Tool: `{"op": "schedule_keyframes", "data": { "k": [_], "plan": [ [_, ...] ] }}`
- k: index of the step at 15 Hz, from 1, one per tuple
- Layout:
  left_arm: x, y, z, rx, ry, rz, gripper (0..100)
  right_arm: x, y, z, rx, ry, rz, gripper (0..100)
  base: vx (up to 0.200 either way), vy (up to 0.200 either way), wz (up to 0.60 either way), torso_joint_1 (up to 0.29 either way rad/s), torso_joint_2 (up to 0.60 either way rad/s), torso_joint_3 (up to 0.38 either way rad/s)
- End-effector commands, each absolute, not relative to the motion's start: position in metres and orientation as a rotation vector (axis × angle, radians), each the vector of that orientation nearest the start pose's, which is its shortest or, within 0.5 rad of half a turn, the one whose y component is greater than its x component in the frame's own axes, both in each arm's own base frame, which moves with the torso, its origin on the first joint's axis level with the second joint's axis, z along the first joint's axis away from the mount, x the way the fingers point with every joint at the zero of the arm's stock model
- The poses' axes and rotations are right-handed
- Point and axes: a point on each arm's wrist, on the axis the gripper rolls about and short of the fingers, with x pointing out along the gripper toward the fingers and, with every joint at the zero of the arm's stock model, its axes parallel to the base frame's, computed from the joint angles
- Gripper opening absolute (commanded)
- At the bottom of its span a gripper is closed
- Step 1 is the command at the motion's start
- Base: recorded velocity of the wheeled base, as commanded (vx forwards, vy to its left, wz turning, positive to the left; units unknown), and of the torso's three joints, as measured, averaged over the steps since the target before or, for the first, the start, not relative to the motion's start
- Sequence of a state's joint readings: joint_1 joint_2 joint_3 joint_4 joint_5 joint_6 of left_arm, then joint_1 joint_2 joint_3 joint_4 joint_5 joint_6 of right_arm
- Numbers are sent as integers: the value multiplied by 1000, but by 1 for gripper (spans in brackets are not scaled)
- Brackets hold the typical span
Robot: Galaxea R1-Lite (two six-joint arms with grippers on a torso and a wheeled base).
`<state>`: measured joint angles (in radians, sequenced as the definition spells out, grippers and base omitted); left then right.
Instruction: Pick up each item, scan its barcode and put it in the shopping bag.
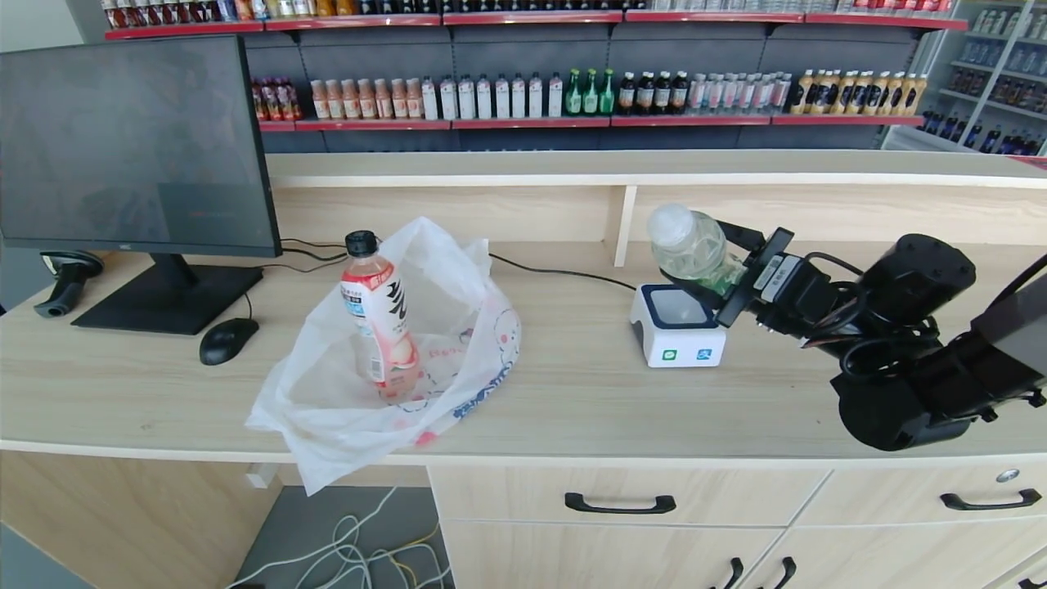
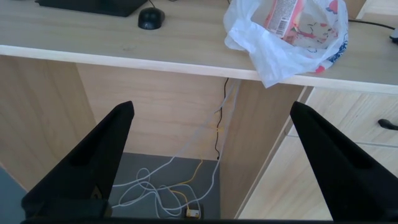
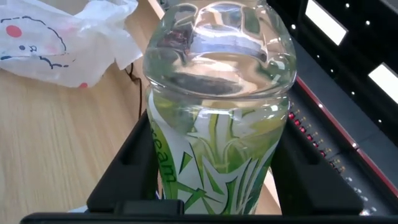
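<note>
The left pincer (image 2: 211,118) hung low, in front of the light wooden counter (image 1: 589,393) and about level with its top, its two dark fingers spread wide with nothing between them.

The right pincer (image 1: 718,270) was clenched on a clear plastic bottle with a green-and-white label (image 1: 687,241). It was held tilted, with its rounded clear end pointing away from the wrist. The black fingers (image 3: 134,168) pressed on either side of the labelled middle. Just beneath the pincer and its load sat a small white scanner box with a dark glass top (image 1: 677,327); I could not tell whether bottle and glass touched.

By my judgement the bottle was smooth and slick, thin-walled enough to give under a hard squeeze, and fairly heavy if full. The labelled waist was the sensible place to hold it, since the label gives some friction and the wall there is straight. The domed end would slip, and a hold far from the middle would let the bottle swing.

Well apart from the right pincer, out beyond the bottle's clear end, lay a crumpled translucent white plastic shopping bag (image 1: 458,278) with its mouth open. A pink-labelled drink bottle with a black cap (image 1: 378,319) stood inside it, leaning slightly.
</note>
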<state>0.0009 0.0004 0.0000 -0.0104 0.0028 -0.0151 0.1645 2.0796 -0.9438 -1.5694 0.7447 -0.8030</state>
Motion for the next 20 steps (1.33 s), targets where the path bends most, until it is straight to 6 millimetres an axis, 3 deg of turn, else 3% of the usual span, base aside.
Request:
{"op": "schedule_keyframes", "data": {
  "k": [1,20],
  "plan": [
    [-23,0,77,-15,-9,5,100,371,77,176,-864,-778,677,0,0,0,0,0,0,0],
    [-23,0,76,-17,-9,5,100,371,82,170,-870,-769,682,0,0,0,0,0,0,0]
  ]
}}
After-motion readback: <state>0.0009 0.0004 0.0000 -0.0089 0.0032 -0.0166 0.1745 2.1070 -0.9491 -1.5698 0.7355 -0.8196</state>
